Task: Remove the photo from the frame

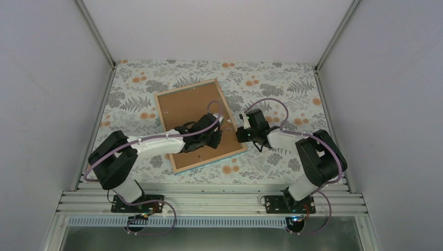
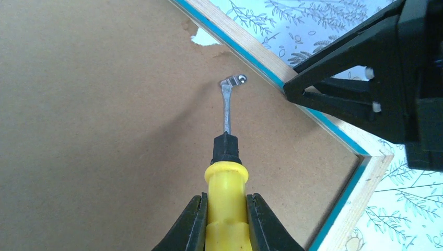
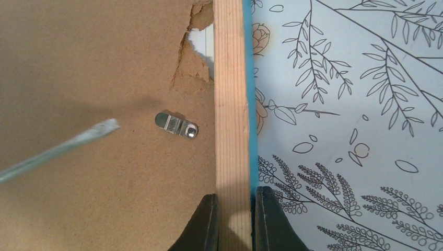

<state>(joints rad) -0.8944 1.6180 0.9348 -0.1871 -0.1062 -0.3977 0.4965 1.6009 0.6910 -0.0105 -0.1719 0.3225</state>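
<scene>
The frame (image 1: 186, 88) lies face down on the table, its light wood rim (image 3: 230, 104) and turquoise edge showing. A brown backing board (image 1: 183, 110) fills it and is torn near the rim (image 3: 194, 49). The photo is hidden under the board. My left gripper (image 2: 225, 219) is shut on the yellow handle of a screwdriver (image 2: 225, 193). Its blade (image 3: 62, 146) points at a small metal tab (image 3: 177, 124), a short gap away. My right gripper (image 3: 235, 219) is shut on the frame's right rim, just below the tab.
A floral-print cloth (image 1: 271, 83) covers the table. Grey walls stand close on the left, right and back. An aluminium rail (image 1: 209, 201) runs along the near edge by the arm bases. The right gripper (image 2: 292, 89) sits close beside the screwdriver's blade.
</scene>
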